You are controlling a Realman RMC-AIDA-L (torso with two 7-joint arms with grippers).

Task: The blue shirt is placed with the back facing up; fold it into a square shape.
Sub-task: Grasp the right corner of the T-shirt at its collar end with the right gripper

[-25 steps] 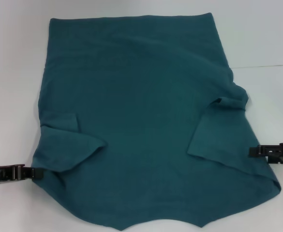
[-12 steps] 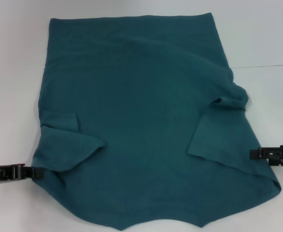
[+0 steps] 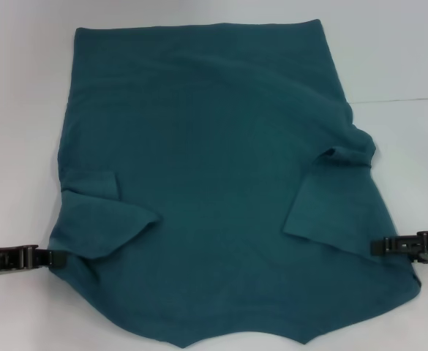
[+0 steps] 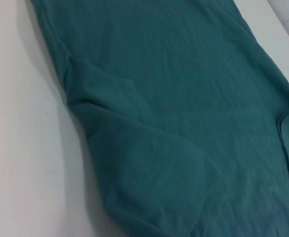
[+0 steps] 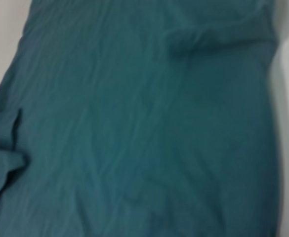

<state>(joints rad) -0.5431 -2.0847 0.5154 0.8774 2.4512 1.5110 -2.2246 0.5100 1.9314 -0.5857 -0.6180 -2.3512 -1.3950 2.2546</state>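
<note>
Shirt: the blue shirt lies spread flat on the white bench, covering most of it.
Long axis: runs from the near edge to the far edge of the bench, away from the robot.
Which way it points: the straight hem is at the far end; the notched, curved edge at the near end looks like the collar side.
Sleeves: both are folded inward over the body, one flap on the robot's left, one on its right, each lying on top of the cloth.
Surface: plain, no print, soft creases around both folded sleeves.
Containers: I see only the shirt and the bench it lies on.
Left gripper: the left gripper is low at the shirt's near-left edge, its tip touching the cloth; I cannot tell whether it is clenched or released.
Right gripper: the right gripper is low at the near-right edge, its tip over the cloth's border; I cannot tell its state either.
Left wrist view: shirt with the folded sleeve, bench beside it.
Right wrist view: almost all shirt, blurred.
</note>
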